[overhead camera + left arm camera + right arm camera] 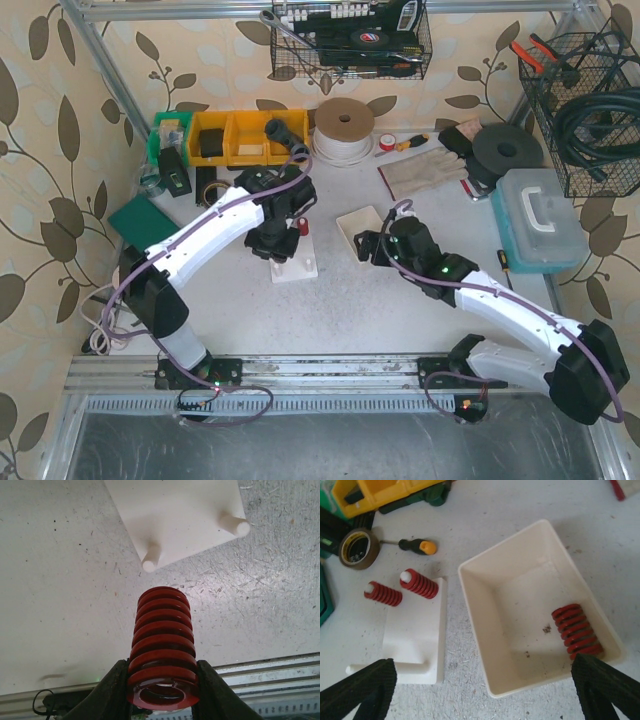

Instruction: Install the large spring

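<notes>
My left gripper [162, 675] is shut on a large red spring [162, 640] and holds it above the table, just short of a white base plate [175, 515] with two bare pegs [151, 560] showing. In the top view the left gripper [272, 243] hovers over the plate [297, 265]. In the right wrist view two smaller red springs [419, 584] sit on pegs at the plate's far end [415, 635]. My right gripper [482, 695] is open and empty over the near rim of a white tray [485, 615] that holds one more red spring [575, 630].
A tape roll [356, 548], a small screwdriver [417, 546] and yellow bins [240, 137] lie behind the plate. A rope spool [344, 128], a glove [425, 172] and a blue case [540, 220] are at the back right. A metal rail [330, 365] runs along the near edge.
</notes>
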Robot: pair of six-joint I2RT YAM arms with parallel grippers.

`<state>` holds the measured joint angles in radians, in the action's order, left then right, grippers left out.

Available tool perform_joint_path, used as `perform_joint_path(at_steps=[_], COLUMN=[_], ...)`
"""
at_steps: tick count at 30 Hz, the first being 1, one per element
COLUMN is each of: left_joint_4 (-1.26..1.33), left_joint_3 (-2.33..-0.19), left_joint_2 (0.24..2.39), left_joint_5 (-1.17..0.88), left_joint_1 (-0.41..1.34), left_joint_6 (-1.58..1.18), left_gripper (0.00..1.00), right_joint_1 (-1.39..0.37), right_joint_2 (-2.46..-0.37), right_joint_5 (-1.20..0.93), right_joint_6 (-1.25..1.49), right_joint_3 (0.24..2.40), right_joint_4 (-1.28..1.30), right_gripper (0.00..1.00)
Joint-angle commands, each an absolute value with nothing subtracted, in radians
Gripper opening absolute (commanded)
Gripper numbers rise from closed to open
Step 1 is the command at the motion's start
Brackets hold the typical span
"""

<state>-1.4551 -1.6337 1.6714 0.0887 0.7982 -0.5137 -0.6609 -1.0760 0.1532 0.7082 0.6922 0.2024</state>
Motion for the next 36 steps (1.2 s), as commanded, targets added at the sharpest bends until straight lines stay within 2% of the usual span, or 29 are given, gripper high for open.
perform_joint_path(at_steps=[1,25,36], left_joint_4=[-1.433,-1.301,-1.324], left_joint_3=[-1.612,-1.435,-1.457], left_joint_2=[1.654,1.578,1.603], left_joint_5=[0.039,-0.027,-0.035], left_joint_1=[0.750,0.663,0.660], left_joint_6=[-0.461,-0.426,-0.422], left_gripper=[0.00,0.00,0.00], right_joint_1=[-0.666,-0.689,-0.689], right_joint_2=[-1.045,-1.067,-1.092], right_joint_5=[0.223,0.260,0.262], right_joint_6=[0.753,0.772,0.766], right_joint_3=[0.654,0.650,0.661], right_joint_4=[0.155,0.135,0.130], right_gripper=[0.98,1.00,1.00])
